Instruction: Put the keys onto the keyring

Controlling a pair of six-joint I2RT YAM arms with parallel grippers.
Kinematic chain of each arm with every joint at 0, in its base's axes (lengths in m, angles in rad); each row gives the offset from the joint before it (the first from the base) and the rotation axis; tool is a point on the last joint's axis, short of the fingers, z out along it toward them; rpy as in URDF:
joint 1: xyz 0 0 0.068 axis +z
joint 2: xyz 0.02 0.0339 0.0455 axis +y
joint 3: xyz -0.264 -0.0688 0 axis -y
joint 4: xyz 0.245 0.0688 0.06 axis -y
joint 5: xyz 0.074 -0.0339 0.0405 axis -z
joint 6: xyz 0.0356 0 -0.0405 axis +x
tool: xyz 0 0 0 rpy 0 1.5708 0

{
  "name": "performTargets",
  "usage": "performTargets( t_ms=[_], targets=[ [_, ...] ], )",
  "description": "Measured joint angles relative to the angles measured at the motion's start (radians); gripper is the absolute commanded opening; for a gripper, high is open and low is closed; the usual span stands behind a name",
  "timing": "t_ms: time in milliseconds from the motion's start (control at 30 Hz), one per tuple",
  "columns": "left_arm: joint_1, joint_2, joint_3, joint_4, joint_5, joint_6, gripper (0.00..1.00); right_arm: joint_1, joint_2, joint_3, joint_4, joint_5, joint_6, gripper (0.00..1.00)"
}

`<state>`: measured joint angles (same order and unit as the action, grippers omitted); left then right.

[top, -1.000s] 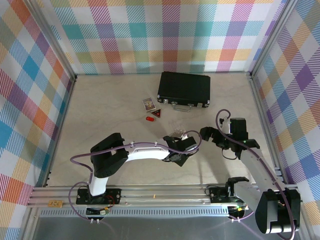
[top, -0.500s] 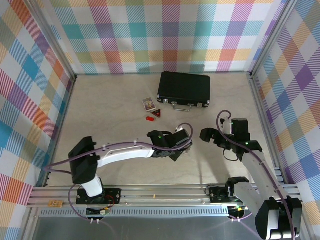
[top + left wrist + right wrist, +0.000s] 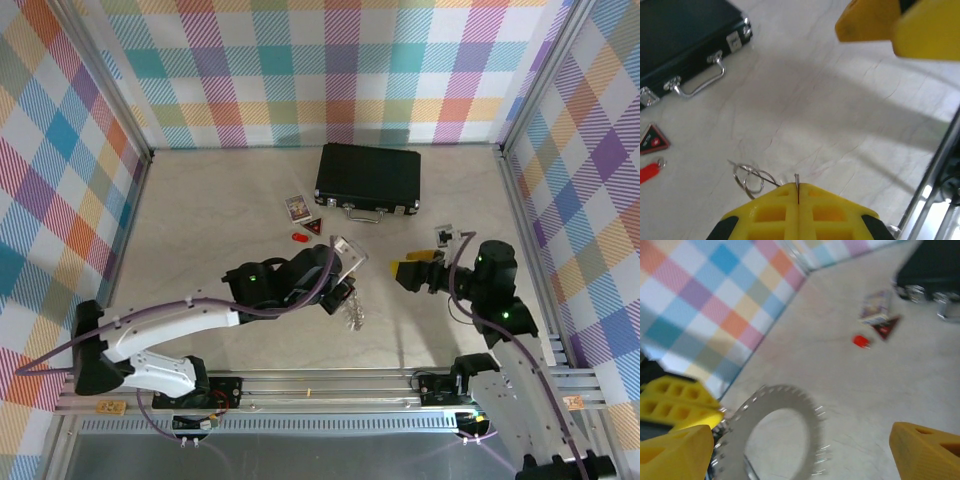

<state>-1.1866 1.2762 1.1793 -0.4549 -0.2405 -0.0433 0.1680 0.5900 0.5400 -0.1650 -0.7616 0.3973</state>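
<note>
Bright, even light, soft shadows; right wrist view blurred, probably by motion

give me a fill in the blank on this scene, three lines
The left gripper is shut on the ___.
The right gripper has its jaws ___.
The key on the table has a ___ head.
Missing words: keyring; open; red.
</note>
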Motion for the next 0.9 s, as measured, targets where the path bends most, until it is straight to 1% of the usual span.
performTargets(
  t_ms=[67, 133, 233, 333, 500, 567, 667, 833, 900],
  targets=[
    [0.0, -0.047, -0.034, 0.051, 0.022, 0.016, 0.0, 0.027, -0.027, -0.012, 0.035, -0.025, 0.011, 0.83],
    [0.0, -0.108, -0.087, 0.132, 0.057, 0.035, 0.0, 0.06, -0.051, -0.022, 0.071, -0.046, 0.024, 0.76],
    [0.0, -0.202, -0.17, 0.243, 0.114, 0.057, 0.0, 0.1, -0.083, -0.024, 0.121, -0.068, 0.045, 0.69],
    [0.0, -0.288, -0.25, 0.362, 0.185, 0.077, 0.0, 0.135, -0.106, -0.025, 0.194, -0.099, 0.067, 0.67],
    [-0.001, -0.37, -0.314, 0.5, 0.307, 0.115, 0.0, 0.201, -0.1, -0.025, 0.302, -0.164, 0.094, 0.69],
    [-0.001, -0.389, -0.316, 0.538, 0.356, 0.129, 0.0, 0.232, -0.098, -0.025, 0.326, -0.18, 0.093, 0.67],
    [-0.001, -0.407, -0.316, 0.58, 0.423, 0.15, 0.0, 0.289, -0.098, -0.02, 0.353, -0.195, 0.08, 0.57],
    [-0.002, -0.409, -0.315, 0.589, 0.512, 0.183, 0.0, 0.367, -0.083, 0.019, 0.36, -0.193, 0.038, 0.45],
    [-0.002, -0.409, -0.315, 0.589, 0.536, 0.195, 0.0, 0.387, -0.077, 0.034, 0.359, -0.187, 0.021, 0.42]
  ],
)
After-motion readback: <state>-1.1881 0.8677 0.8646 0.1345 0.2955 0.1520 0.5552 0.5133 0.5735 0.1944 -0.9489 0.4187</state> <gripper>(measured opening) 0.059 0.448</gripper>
